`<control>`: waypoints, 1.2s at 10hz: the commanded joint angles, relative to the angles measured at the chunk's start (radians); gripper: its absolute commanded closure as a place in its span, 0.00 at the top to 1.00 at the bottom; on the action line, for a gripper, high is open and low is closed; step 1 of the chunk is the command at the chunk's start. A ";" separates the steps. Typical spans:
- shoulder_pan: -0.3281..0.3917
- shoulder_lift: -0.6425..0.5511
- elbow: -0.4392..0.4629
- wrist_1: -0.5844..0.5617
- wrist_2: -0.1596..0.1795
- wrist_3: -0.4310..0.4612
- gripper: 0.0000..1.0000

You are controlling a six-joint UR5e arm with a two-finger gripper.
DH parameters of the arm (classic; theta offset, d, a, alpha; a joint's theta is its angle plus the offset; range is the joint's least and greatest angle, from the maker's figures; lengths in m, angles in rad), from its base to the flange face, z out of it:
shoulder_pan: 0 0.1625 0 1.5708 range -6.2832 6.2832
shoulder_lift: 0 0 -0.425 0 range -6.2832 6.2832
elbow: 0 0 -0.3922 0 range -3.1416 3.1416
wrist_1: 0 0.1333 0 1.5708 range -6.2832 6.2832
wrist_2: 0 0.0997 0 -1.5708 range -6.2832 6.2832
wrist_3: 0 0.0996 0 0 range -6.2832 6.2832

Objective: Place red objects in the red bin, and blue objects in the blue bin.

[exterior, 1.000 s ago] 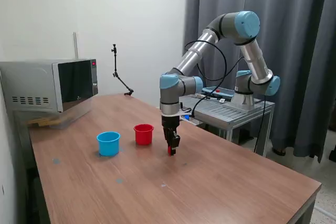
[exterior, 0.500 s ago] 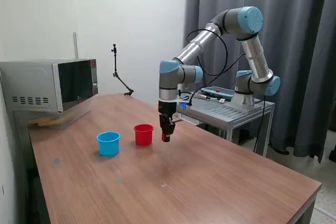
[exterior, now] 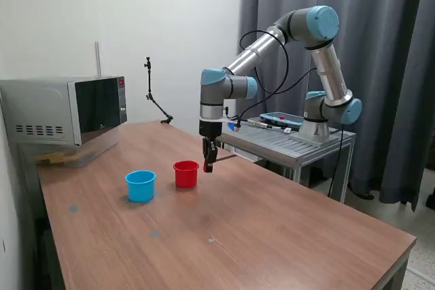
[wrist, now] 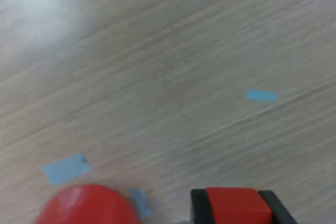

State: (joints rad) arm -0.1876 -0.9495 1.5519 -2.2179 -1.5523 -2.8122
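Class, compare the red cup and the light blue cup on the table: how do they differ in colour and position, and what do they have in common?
The red cup is red; the blue cup is light blue. The red cup sits to the exterior view's right of the blue cup and nearer the gripper, which hangs beside it holding a red cube. Both cups are small, round, rimmed, upright, open-topped, about the same size, and stand apart on the wooden table.

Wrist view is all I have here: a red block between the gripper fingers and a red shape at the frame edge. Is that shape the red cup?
Observer: Yes, the red cup stands upright on the table.
Operator: Is the gripper over it yet?
Observer: No, the gripper hangs beside the cup, on the exterior view's right, holding the red cube above the table.
Operator: Where's the blue cup?
Observer: The blue cup stands at the red cup's far side, on the exterior view's left.
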 commanded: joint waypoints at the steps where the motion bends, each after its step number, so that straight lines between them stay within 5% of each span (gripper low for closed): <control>1: -0.054 -0.014 -0.004 0.020 -0.023 0.048 0.00; 12: -0.110 -0.009 -0.022 0.017 -0.051 0.079 0.00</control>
State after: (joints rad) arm -0.2955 -0.9588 1.5311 -2.1995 -1.6024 -2.7350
